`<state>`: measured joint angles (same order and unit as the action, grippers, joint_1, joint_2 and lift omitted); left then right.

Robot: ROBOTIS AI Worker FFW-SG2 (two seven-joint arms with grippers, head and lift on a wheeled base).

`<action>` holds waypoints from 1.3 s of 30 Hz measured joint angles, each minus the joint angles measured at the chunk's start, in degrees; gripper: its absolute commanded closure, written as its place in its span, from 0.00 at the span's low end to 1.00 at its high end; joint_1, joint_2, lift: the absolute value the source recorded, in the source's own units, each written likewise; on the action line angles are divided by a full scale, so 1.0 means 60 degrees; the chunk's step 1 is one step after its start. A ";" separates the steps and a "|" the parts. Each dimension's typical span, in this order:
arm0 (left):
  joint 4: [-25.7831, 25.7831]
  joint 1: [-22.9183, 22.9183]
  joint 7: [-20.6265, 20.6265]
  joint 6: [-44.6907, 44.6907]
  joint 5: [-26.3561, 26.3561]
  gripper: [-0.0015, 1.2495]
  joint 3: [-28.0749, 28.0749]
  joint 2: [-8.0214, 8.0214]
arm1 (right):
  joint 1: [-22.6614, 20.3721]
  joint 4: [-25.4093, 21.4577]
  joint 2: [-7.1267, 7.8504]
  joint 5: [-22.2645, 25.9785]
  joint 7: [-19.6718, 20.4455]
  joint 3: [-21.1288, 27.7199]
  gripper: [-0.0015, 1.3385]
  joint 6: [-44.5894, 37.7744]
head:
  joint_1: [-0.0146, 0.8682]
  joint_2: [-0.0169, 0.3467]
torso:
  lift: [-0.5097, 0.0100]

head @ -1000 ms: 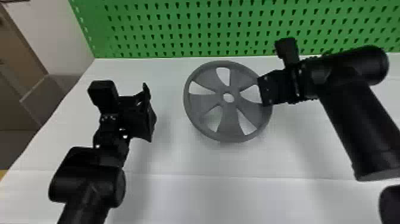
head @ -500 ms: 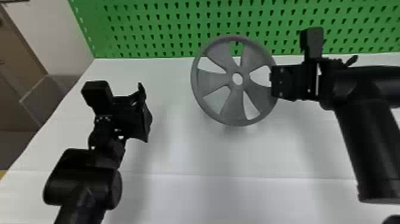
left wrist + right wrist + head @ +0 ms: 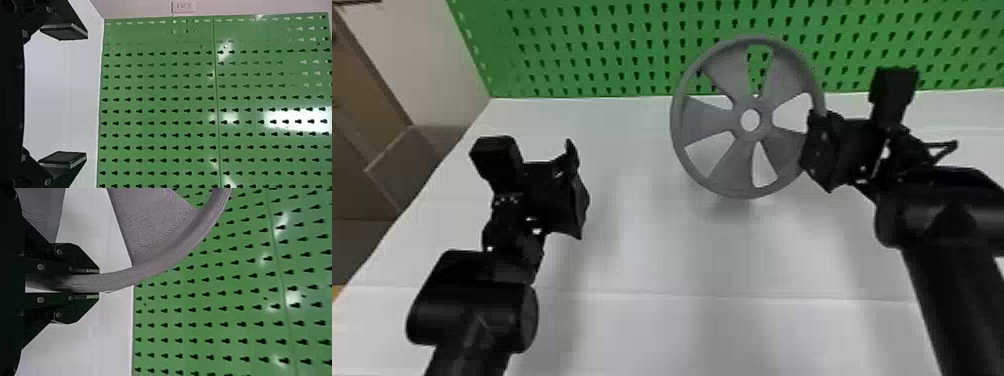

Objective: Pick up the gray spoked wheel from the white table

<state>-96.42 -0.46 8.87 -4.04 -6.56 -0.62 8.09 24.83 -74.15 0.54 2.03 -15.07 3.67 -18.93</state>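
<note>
In the head view my right gripper (image 3: 814, 145) is shut on the right-hand rim of the gray spoked wheel (image 3: 702, 120). The wheel stands tilted up, its face toward the camera, with a shadow on the white table (image 3: 652, 240) below its lower edge. The right wrist view has the rim of the wheel (image 3: 156, 264) between both fingers of my right gripper (image 3: 92, 282). At the table's left side is my left gripper (image 3: 577, 190), well apart from the wheel. In the left wrist view my left gripper (image 3: 64, 96) stands open, holding nothing.
A green pegboard (image 3: 612, 50) rises along the table's back edge, behind the wheel's upper part. Left of the table are a pale wall (image 3: 422, 55) and a brown panel (image 3: 362, 125).
My right gripper has lifted and tilted the wheel, whose upper edge now overlaps the pegboard in the head view. The right wrist has turned too. The left arm has hardly shifted.
</note>
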 measured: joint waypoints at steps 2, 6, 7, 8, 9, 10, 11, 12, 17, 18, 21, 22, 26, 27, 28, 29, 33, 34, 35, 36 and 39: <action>0.0000 -0.0009 0.0000 0.0000 -0.0008 0.16 -0.0016 0.0000 | -0.0252 -0.0005 0.0004 0.0062 0.0184 -0.0012 0.91 0.0818 | 0.90 0.42 | 0.82; 0.0000 -0.0012 0.0000 0.0000 -0.0024 0.16 -0.0040 0.0000 | -0.0676 0.0004 -0.0007 0.0129 0.0481 -0.0056 0.91 0.2105 | 0.90 0.42 | 0.82; 0.0000 -0.0012 0.0000 0.0000 -0.0028 0.16 -0.0045 -0.0001 | -0.0767 0.0028 -0.0015 0.0150 0.0551 -0.0077 0.91 0.2377 | 0.90 0.42 | 0.82; 0.0000 -0.0012 0.0000 0.0000 -0.0036 0.16 -0.0053 -0.0001 | -0.0887 0.0064 -0.0025 0.0194 0.0652 -0.0109 0.91 0.2733 | 0.90 0.42 | 0.82; 0.0000 -0.0012 0.0000 0.0000 -0.0044 0.16 -0.0060 -0.0001 | -0.0974 0.0088 -0.0034 0.0236 0.0744 -0.0138 0.91 0.2995 | 0.90 0.42 | 0.82; 0.0000 -0.0012 0.0000 0.0000 -0.0053 0.16 -0.0069 -0.0002 | -0.1058 0.0111 -0.0043 0.0285 0.0851 -0.0171 0.91 0.3257 | 0.90 0.42 | 0.82; 0.0000 -0.0012 0.0000 0.0001 -0.0064 0.16 -0.0083 -0.0002 | -0.1172 0.0138 -0.0057 0.0355 0.1009 -0.0217 0.91 0.3589 | 0.90 0.42 | 0.82; 0.0000 -0.0012 0.0000 0.0002 -0.0074 0.16 -0.0094 -0.0003 | -0.1259 0.0157 -0.0068 0.0409 0.1121 -0.0251 0.91 0.3821 | 0.90 0.42 | 0.82; 0.0000 -0.0004 0.0000 0.0045 -0.0122 0.16 -0.0145 -0.0014 | -0.1713 0.0224 -0.0088 0.0558 0.1676 -0.0446 0.91 0.4844 | 0.90 0.42 | 0.82; 0.0000 0.0006 0.0000 0.0059 -0.0129 0.16 -0.0152 -0.0015 | -0.1780 0.0246 -0.0088 0.0552 0.1781 -0.0486 0.91 0.5012 | 0.90 0.42 | 0.82; 0.0000 0.0033 0.0000 0.0110 -0.0161 0.16 -0.0173 -0.0016 | -0.1978 0.0326 -0.0089 0.0484 0.2115 -0.0614 0.91 0.5566 | 0.90 0.42 | 0.82; 0.0000 0.0040 0.0000 0.0121 -0.0172 0.16 -0.0180 -0.0016 | -0.2026 0.0349 -0.0090 0.0456 0.2171 -0.0642 0.91 0.5708 | 0.90 0.42 | 0.82; 0.0000 0.0073 0.0000 0.0152 -0.0231 0.16 -0.0206 -0.0016 | -0.2163 0.0464 -0.0090 0.0328 0.2252 -0.0688 0.91 0.6229 | 0.90 0.42 | 0.82; 0.0000 0.0081 0.0000 0.0156 -0.0250 0.16 -0.0212 -0.0016 | -0.2177 0.0482 -0.0090 0.0302 0.2252 -0.0684 0.91 0.6323 | 0.90 0.42 | 0.82; 0.0000 0.0089 0.0000 0.0158 -0.0271 0.16 -0.0218 -0.0016 | -0.2187 0.0497 -0.0090 0.0271 0.2253 -0.0676 0.91 0.6415 | 0.90 0.42 | 0.82; 0.0000 0.0103 0.0000 0.0160 -0.0301 0.16 -0.0227 -0.0016 | -0.2196 0.0517 -0.0090 0.0225 0.2274 -0.0665 0.91 0.6544 | 0.90 0.42 | 0.82; 0.0000 0.0143 0.0000 0.0163 -0.0386 0.16 -0.0273 -0.0015 | -0.2234 0.0577 -0.0090 0.0092 0.2452 -0.0666 0.91 0.6978 | 0.90 0.42 | 0.82; 0.0000 0.0152 0.0000 0.0166 -0.0412 0.16 -0.0288 -0.0015 | -0.2250 0.0585 -0.0090 0.0057 0.2498 -0.0676 0.91 0.7070 | 0.90 0.42 | 0.82; 0.0000 0.0158 0.0000 0.0168 -0.0434 0.16 -0.0300 -0.0015 | -0.2261 0.0590 -0.0090 0.0034 0.2524 -0.0684 0.91 0.7118 | 0.90 0.42 | 0.82; 0.0000 0.0163 0.0000 0.0170 -0.0458 0.16 -0.0310 -0.0015 | -0.2271 0.0592 -0.0090 0.0011 0.2551 -0.0695 0.91 0.7150 | 0.90 0.42 | 0.82; 0.0000 0.0168 -0.0014 0.0175 -0.0557 0.16 -0.0338 -0.0015 | -0.2296 0.0596 -0.0090 -0.0083 0.2688 -0.0720 0.91 0.7215 | 0.90 0.42 | 0.82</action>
<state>-96.42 0.55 8.79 -2.99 -9.90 -2.64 8.00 11.05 -70.58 0.00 1.53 1.06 -0.65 24.36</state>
